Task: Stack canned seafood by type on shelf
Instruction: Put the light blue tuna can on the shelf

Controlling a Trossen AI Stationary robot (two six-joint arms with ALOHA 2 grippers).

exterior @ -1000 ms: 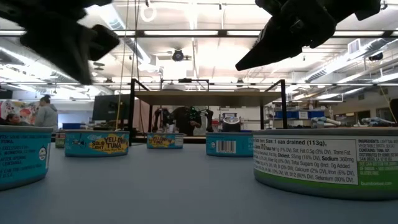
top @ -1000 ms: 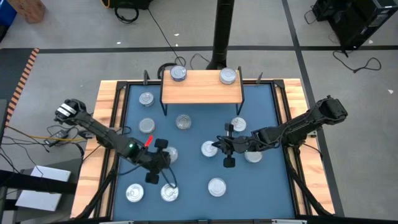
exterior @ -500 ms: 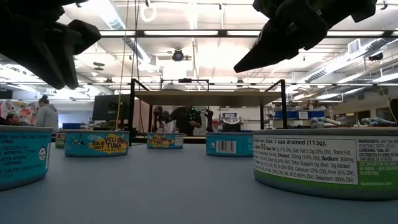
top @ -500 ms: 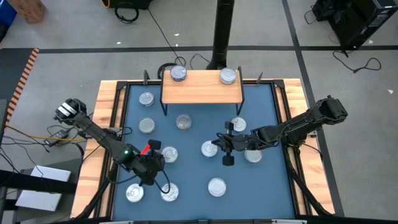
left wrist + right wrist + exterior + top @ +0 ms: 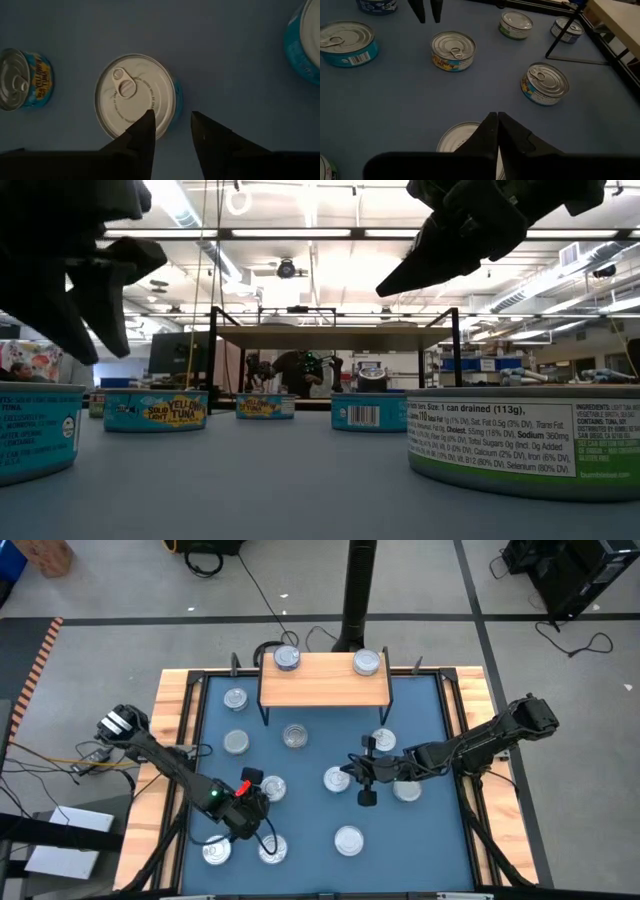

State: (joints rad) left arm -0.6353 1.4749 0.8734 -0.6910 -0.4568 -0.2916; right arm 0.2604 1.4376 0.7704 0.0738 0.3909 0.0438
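A blue-labelled tin (image 5: 155, 409) reads "SOLID LIGHT YELLOWFIN TUNA"; the green-labelled tin (image 5: 520, 438) reads "1 can drained (113g)".

Two tins (image 5: 287, 658) on shelf (image 5: 325, 681) — far edge

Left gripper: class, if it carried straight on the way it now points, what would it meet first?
Probably the silver-topped tin below it: the left gripper, fingers apart, straddles that tin's rim. Depth is unclear.

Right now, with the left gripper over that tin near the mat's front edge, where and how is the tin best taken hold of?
Grip the tin across its side wall, coming straight down from above. It lies flat on the blue mat with its pull-tab lid up, so only the low round rim offers opposing faces. The left gripper looks partly open and set toward one edge; centring it first seems wise.
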